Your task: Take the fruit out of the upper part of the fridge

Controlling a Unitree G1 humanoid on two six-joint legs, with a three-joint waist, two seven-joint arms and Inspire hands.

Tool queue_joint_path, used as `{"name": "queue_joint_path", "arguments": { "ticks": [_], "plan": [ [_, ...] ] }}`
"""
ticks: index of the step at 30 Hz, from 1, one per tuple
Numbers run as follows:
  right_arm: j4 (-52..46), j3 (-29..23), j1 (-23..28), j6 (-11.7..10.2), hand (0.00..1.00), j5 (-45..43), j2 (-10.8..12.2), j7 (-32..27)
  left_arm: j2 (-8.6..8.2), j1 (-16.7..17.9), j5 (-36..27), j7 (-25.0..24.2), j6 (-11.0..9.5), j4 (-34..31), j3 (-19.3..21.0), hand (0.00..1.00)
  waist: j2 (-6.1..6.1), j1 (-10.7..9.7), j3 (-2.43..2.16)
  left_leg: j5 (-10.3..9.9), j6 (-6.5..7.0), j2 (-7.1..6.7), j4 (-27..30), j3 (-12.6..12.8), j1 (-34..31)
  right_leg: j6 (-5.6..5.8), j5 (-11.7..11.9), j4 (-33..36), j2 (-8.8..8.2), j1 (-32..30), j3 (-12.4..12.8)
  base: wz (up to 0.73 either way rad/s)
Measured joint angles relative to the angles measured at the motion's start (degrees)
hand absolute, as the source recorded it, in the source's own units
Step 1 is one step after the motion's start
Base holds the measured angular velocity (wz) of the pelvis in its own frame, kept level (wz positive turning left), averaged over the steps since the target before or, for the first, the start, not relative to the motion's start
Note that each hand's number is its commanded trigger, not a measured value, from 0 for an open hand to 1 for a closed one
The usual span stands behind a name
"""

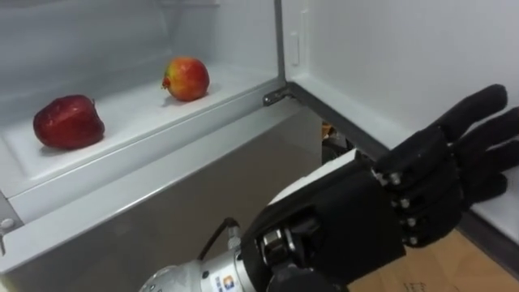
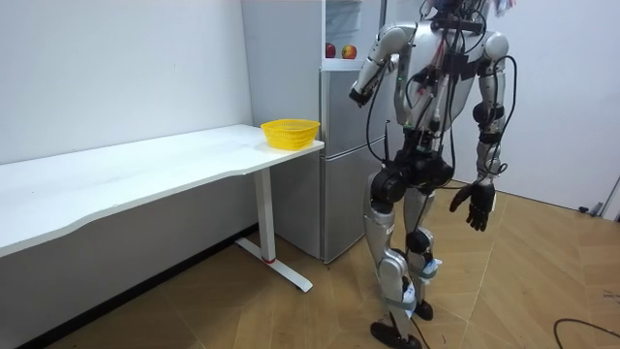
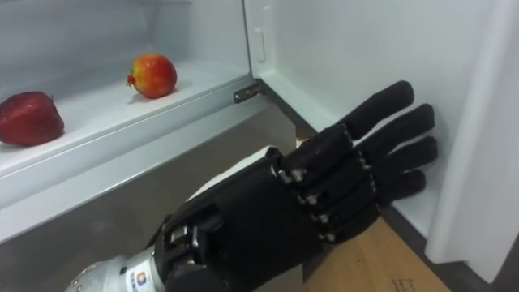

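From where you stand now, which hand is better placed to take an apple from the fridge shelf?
Left. The left hand is raised near the shelf, fingers straight, with the yellow-red apple nearest. The right hand hangs low at its side.

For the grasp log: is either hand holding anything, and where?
Nothing is held. Left hand and right hand are open; the dark apple and the lighter apple lie on the shelf.

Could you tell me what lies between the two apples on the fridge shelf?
Nothing: bare shelf separates the dark red apple from the red-yellow apple, in both eye views.
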Motion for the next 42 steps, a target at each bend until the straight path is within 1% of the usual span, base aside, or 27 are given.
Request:
{"name": "queue_joint_path", "arguments": {
  "ticks": [3,5,6,7,8,10,11,12,13,14,15,16,17,19,20,21,23,25,28,29,33,34,35,37,38,40,42],
  "plan": [
    [-0.1,0.1,0.3,-0.5,0.00,0.4,0.0,-0.3,1.17,0.0,0.0,2.4,0.0,-2.6,1.4,0.00,0.22,1.2,-0.15,0.0,0.00,0.06,0.0,-0.4,0.0,-0.11,0.1,0.1,0.02,0.1,-0.6,0.03],
    [-0.1,-0.1,0.7,-0.6,0.00,-0.1,0.3,-0.3,3.34,0.0,0.0,3.1,-0.2,-6.0,3.8,0.00,0.20,1.8,-0.14,0.0,0.00,0.09,-0.2,-2.0,0.1,-0.12,0.1,0.0,-0.05,0.6,-1.5,0.19],
    [0.1,-0.3,0.7,-0.7,0.00,-0.2,0.3,-0.3,4.19,0.0,0.1,3.2,-0.2,-7.8,5.9,0.00,0.21,3.2,-0.14,0.0,0.00,0.24,-0.2,-2.1,0.1,-0.16,0.1,0.1,-0.07,0.7,-1.7,0.11],
    [0.3,-0.9,0.8,-0.8,0.00,-0.3,0.4,-0.3,4.40,0.0,0.1,3.2,-0.2,-8.6,7.2,0.00,0.19,4.0,-0.14,0.0,0.00,0.20,-0.2,-2.3,0.2,-0.16,0.1,0.1,-0.07,0.7,-1.7,0.09],
    [0.5,-1.6,1.0,-0.8,0.00,-1.3,0.5,-0.5,4.43,0.0,0.0,3.5,-0.4,-10.1,10.2,0.00,-0.01,5.3,0.00,0.0,-0.01,0.02,-0.4,-2.7,0.4,-0.18,0.1,0.0,-0.15,1.1,-2.3,0.24],
    [0.4,-2.9,1.9,-1.2,0.00,-2.4,0.9,-0.7,4.80,0.6,0.0,4.9,-1.3,-12.3,14.3,0.00,-0.38,7.9,0.03,0.0,-0.02,0.01,-0.9,-3.6,1.0,-0.29,0.0,-0.1,-0.19,1.3,-3.2,0.23],
    [0.2,-3.9,2.2,-1.2,0.00,-2.6,1.2,-1.1,5.49,1.3,0.0,5.6,-1.9,-14.5,17.6,0.00,-0.60,9.8,0.10,0.0,-0.02,0.02,-1.1,-3.8,0.9,-0.30,0.0,-0.1,-0.14,1.2,-3.3,0.10],
    [0.1,-3.9,2.2,-1.2,0.00,-2.8,1.3,-1.5,5.76,1.4,0.0,6.0,-2.4,-15.4,18.8,0.00,-0.77,10.7,0.15,0.0,-0.02,0.02,-1.1,-4.2,0.9,-0.30,0.0,-0.2,-0.20,1.2,-3.7,0.29],
    [0.1,-3.9,2.4,-1.2,0.00,-3.4,1.6,-2.1,5.88,1.7,-0.1,7.0,-3.1,-16.8,20.8,0.00,-1.25,12.2,0.13,0.0,-0.05,-0.04,-1.1,-5.2,0.7,-0.30,-0.1,-0.2,-0.51,1.3,-4.9,0.46],
    [-0.4,-4.0,2.6,-1.1,0.00,-4.5,2.1,-2.7,5.86,2.1,0.1,7.4,-3.2,-18.2,22.8,0.00,-1.83,13.9,-0.13,0.1,-0.14,-0.06,-1.2,-5.7,0.5,-0.34,-0.2,0.0,-0.71,1.3,-5.9,0.45],
    [-0.8,-4.1,2.8,-1.1,0.00,-5.1,2.5,-2.9,5.91,2.3,0.1,7.6,-3.5,-18.7,24.0,0.00,-2.11,14.8,-0.29,0.1,-0.19,-0.07,-1.3,-6.1,0.5,-0.35,-0.2,-0.1,-0.72,1.3,-6.1,0.28],
    [-0.9,-4.9,2.8,-1.2,0.00,-6.2,2.9,-2.9,6.01,2.9,1.1,8.7,-4.6,-19.2,26.4,0.00,-2.56,16.5,-0.47,0.1,-0.21,-0.07,-1.3,-6.8,0.6,-0.36,-0.2,-0.2,-0.76,1.7,-6.7,0.32],
    [-1.0,-5.2,2.9,-1.3,0.00,-7.2,3.1,-3.4,6.01,3.6,2.6,10.8,-5.7,-19.1,28.3,0.00,-2.75,17.4,-0.43,0.1,-0.22,-0.14,-1.3,-7.8,0.9,-0.36,-0.2,-0.5,-1.02,2.6,-7.8,0.40],
    [-1.7,-5.3,3.3,-2.1,0.00,-7.8,3.5,-4.7,6.05,5.5,3.6,13.9,-6.3,-19.2,30.9,0.00,-3.01,19.3,-0.69,0.1,-0.22,-0.26,-1.2,-8.9,1.0,-0.35,-0.2,-1.1,-1.34,3.5,-9.3,0.44],
    [-2.4,-5.3,3.6,-2.5,0.00,-8.9,3.7,-5.3,6.03,6.5,4.8,15.8,-6.8,-19.2,32.7,0.00,-2.93,20.5,-0.74,0.1,-0.22,-0.35,-1.2,-9.8,0.9,-0.31,-0.2,-1.3,-1.53,3.8,-10.0,0.38],
    [-2.5,-5.4,3.6,-2.7,0.00,-9.0,3.8,-5.3,6.04,7.0,5.1,16.7,-6.9,-19.2,33.6,0.00,-3.00,21.0,-0.69,0.1,-0.22,-0.41,-1.2,-10.2,0.8,-0.29,-0.2,-1.4,-1.66,4.0,-10.4,0.34],
    [-2.7,-5.5,3.8,-3.2,0.00,-9.4,3.8,-5.8,6.06,9.8,7.0,20.3,-8.0,-19.2,38.3,0.00,-2.85,23.0,-0.75,0.2,-0.23,-0.73,-1.1,-11.9,0.8,-0.16,-0.5,-1.4,-2.10,4.5,-11.9,0.30],
    [-2.7,-5.5,4.3,-3.4,0.00,-9.3,4.3,-6.5,6.01,11.9,8.5,23.1,-9.1,-19.2,40.8,0.00,-2.80,23.3,-0.73,0.2,-0.21,-1.09,-1.0,-13.3,0.9,0.05,-0.8,-1.5,-2.31,5.3,-13.2,0.42],
    [-2.9,-5.5,5.0,-3.4,0.00,-9.3,5.1,-7.0,5.99,13.7,12.1,27.8,-10.5,-19.2,44.6,0.00,-2.79,25.0,-0.74,0.2,-0.20,-1.43,-0.6,-14.9,0.8,0.16,-1.3,-1.7,-3.07,5.9,-14.7,0.31],
    [-3.1,-5.5,5.2,-3.4,0.00,-9.4,5.4,-7.1,5.99,14.4,14.5,29.5,-10.8,-19.3,46.2,0.00,-2.67,25.6,-0.88,0.2,-0.20,-1.60,-0.3,-15.8,0.5,0.25,-1.4,-2.0,-3.28,6.2,-15.5,0.25],
    [-5.0,-5.8,6.6,-2.8,0.00,-11.9,5.7,-7.2,5.92,16.9,21.1,34.0,-10.8,-19.1,51.9,0.00,-2.00,26.9,-1.12,0.2,-0.11,-2.06,0.2,-17.5,-0.2,0.41,-1.7,-1.9,-3.89,6.4,-17.2,0.24],
    [-5.7,-6.5,6.8,-2.5,0.00,-12.5,5.7,-7.2,5.92,18.7,21.5,35.2,-10.7,-18.8,54.0,0.00,-1.48,28.0,-1.18,0.3,-0.02,-2.14,0.1,-17.8,-0.1,0.42,-1.7,-1.8,-3.92,6.6,-17.2,0.11],
    [-6.0,-7.5,7.1,-2.1,0.00,-12.6,5.7,-7.2,5.89,20.4,21.5,36.2,-10.7,-18.0,56.1,0.00,-1.25,28.5,-1.06,0.3,-0.02,-2.19,0.1,-18.1,0.0,0.46,-1.7,-1.7,-3.95,6.8,-17.3,0.09],
    [-6.3,-7.8,7.4,-1.7,0.00,-12.5,5.7,-7.2,5.69,22.1,21.4,38.0,-10.4,-16.1,57.9,0.00,-1.14,29.2,-0.84,0.3,0.00,-2.43,0.1,-18.9,0.0,0.58,-2.1,-1.6,-4.13,7.1,-18.4,0.24],
    [-7.1,-7.9,7.9,-1.6,0.00,-12.5,5.7,-7.3,5.13,24.0,21.4,38.6,-10.5,-14.6,59.4,0.00,-0.80,29.4,-0.75,0.3,0.02,-2.56,0.2,-19.2,-0.1,0.57,-2.4,-1.2,-4.35,7.1,-18.7,0.29],
    [-7.7,-7.9,8.1,-1.7,0.00,-12.5,5.7,-7.7,4.56,27.7,21.3,39.8,-10.3,-11.6,60.4,0.00,-0.58,29.4,-0.69,0.3,0.06,-2.93,0.6,-20.1,-0.2,0.66,-3.1,-0.9,-4.95,7.2,-19.6,0.25],
    [-7.6,-7.9,8.1,-1.5,0.00,-12.8,5.7,-7.6,3.35,33.4,21.3,40.6,-9.8,-6.4,60.4,0.00,-0.36,29.3,-0.71,0.4,0.10,-3.10,0.7,-20.5,-0.2,0.79,-3.6,-0.6,-5.16,7.5,-20.1,0.23]
  ]
}}
